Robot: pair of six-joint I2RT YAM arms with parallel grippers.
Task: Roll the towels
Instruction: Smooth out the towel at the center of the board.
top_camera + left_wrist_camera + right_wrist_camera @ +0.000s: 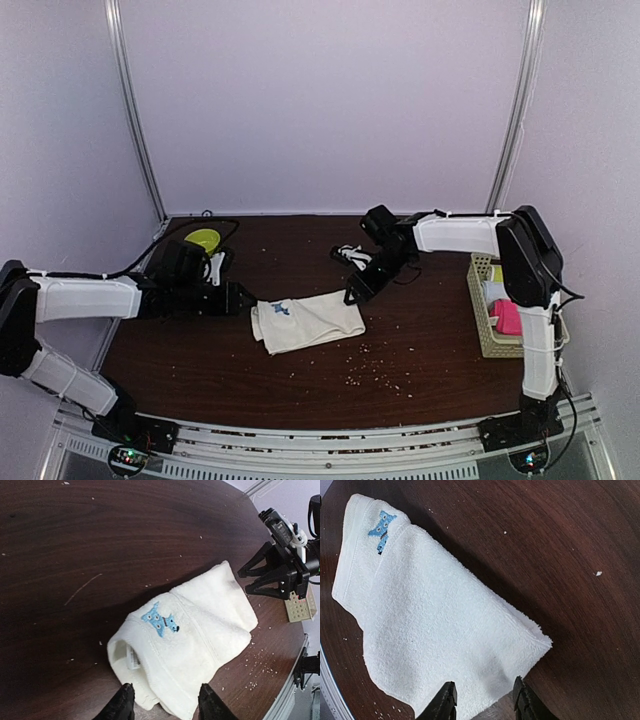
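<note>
Crumbs (385,375) are being shown scattered over the dark table (180,370) toward its 6 o'clock edge, closest to the arm bases.

Just past them, pretty much dead centre, the cream towel (305,320) is lying flat and loosely folded, not rolled. Its little blue mark (160,620) is being shown face up near the 10 o'clock corner.

The towel's 9 o'clock end is being straddled by the left gripper (243,298). In the left wrist view its fingers (122,705) are being held moderately apart, with the folded edge sitting in the gap and nothing being pinched. Whether the tips are touching the cloth can't be told.

The 1 o'clock corner of the towel is being covered by the right gripper (352,295). Its fingers (445,702) are also being held apart, with the towel's edge lying under the gap and nothing being squeezed. From the left wrist view it's being seen just beside that corner, jaws parted.

Over at 3 o'clock, at the table's edge, the pink towel (507,317) is sitting bunched inside a slotted basket (482,340), well apart from the cream one.

Farthest back, around 11 o'clock, a yellow-green round thing (203,240) is being partly hidden behind the left arm.
</note>
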